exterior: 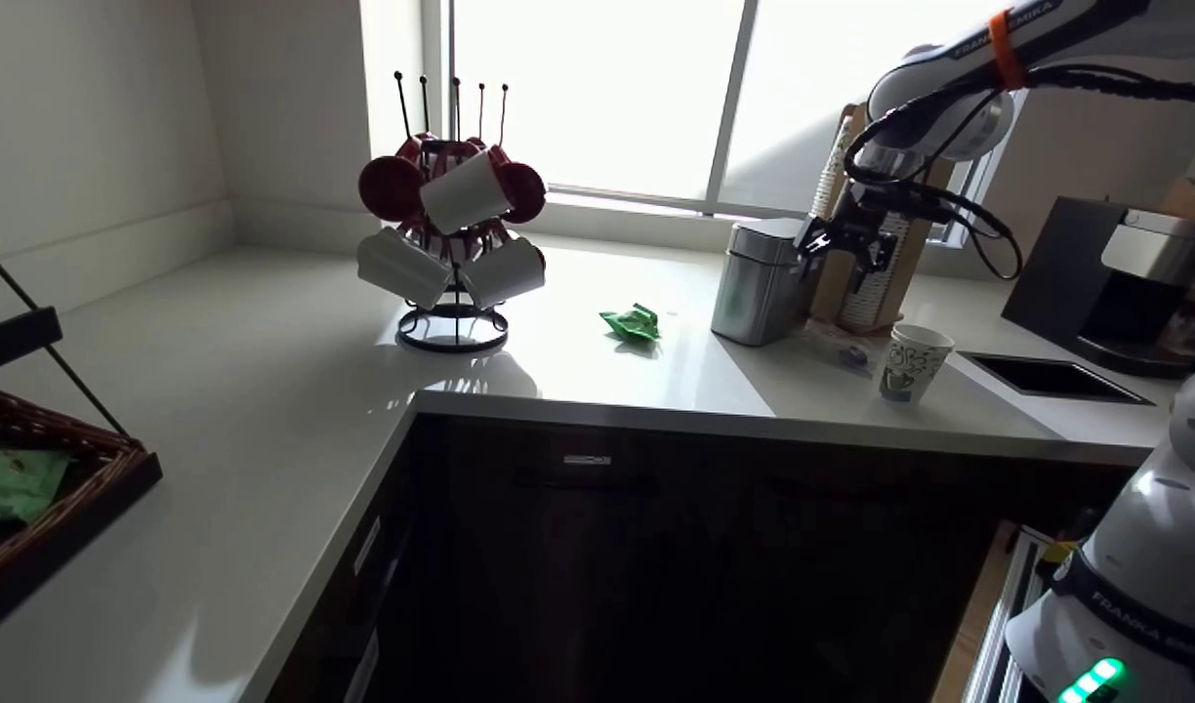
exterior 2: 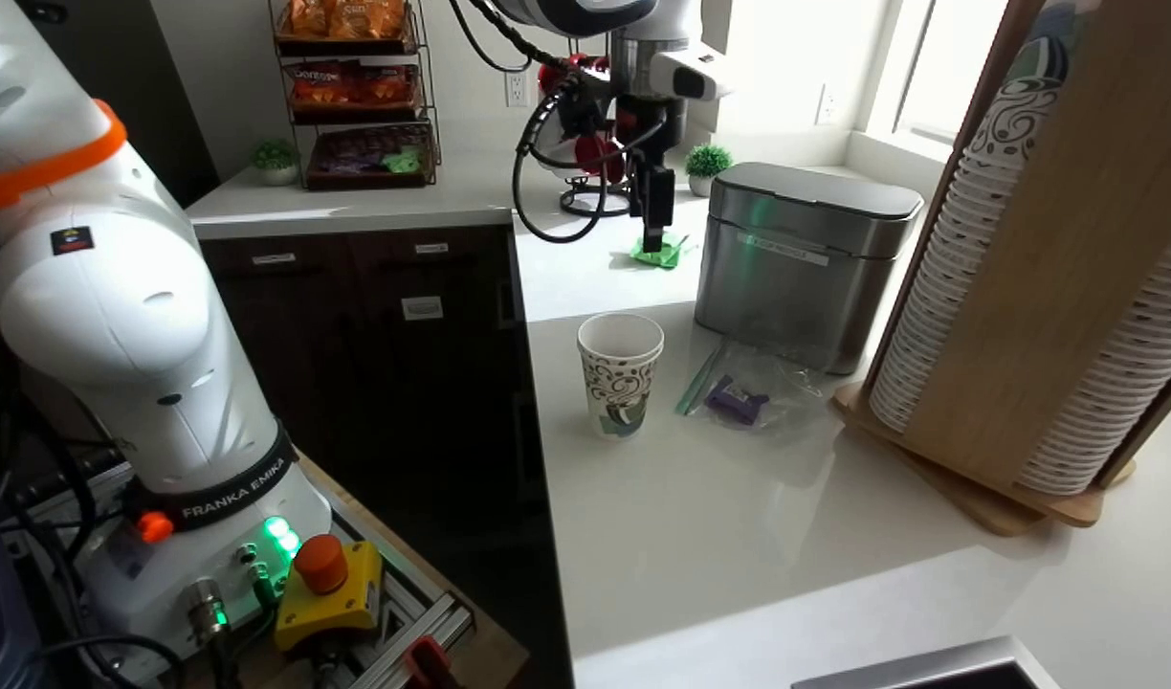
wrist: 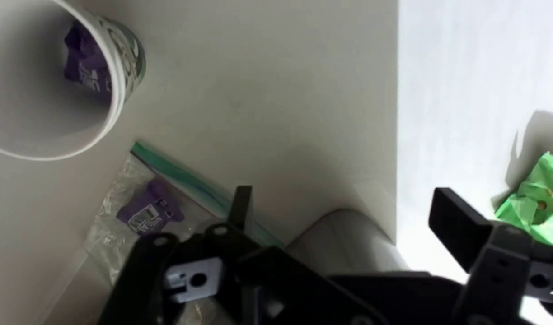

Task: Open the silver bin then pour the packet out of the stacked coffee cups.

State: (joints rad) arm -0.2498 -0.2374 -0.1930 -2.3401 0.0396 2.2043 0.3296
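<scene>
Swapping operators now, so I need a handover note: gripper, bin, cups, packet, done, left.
Gripper: open, holding nothing, near the silver bin.
Bin: upright on the counter, lid shut.
Stacked coffee cups: upright on the counter, packet inside.
Done: neither step.
Left: open the bin, then grasp the cups and pour the packet out, likely into the bin.
Watch: second purple packet in a clear bag beside the bin.
</scene>
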